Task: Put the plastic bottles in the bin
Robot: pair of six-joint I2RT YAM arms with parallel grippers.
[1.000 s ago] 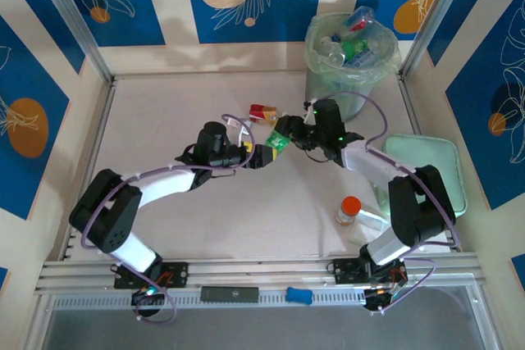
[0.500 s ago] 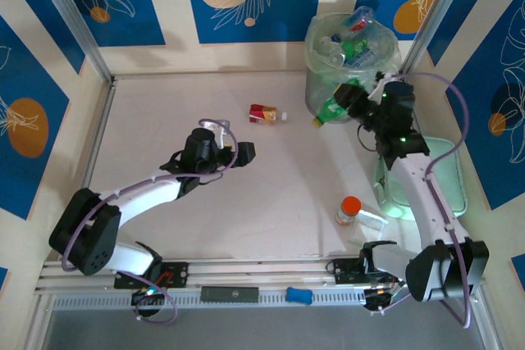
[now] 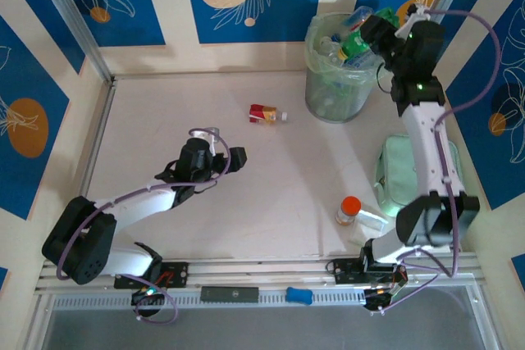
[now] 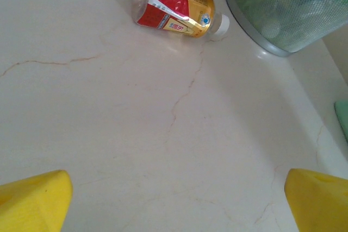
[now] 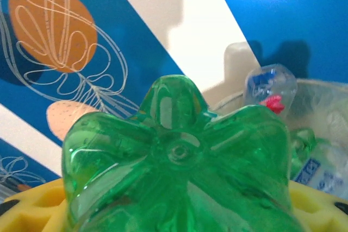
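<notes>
The right hand (image 3: 377,32), gripping a green bottle (image 5: 174,156) at upper right by the rim of the bin (image 3: 326,102), may drop it outside if it releases off-centre.

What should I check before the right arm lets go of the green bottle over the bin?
1. Green bottle clamped in the right gripper: ok.
2. Right gripper over the bin mouth: ok in the top view; its height above the rim, cannot tell.
3. Room in the bin: cannot tell. Bottles are already piled up to about the rim.
4. Left gripper open and well away from the bin: ok.
5. All bottles collected: not ok. The red-and-gold bottle lies on its side outside the bin.
</notes>
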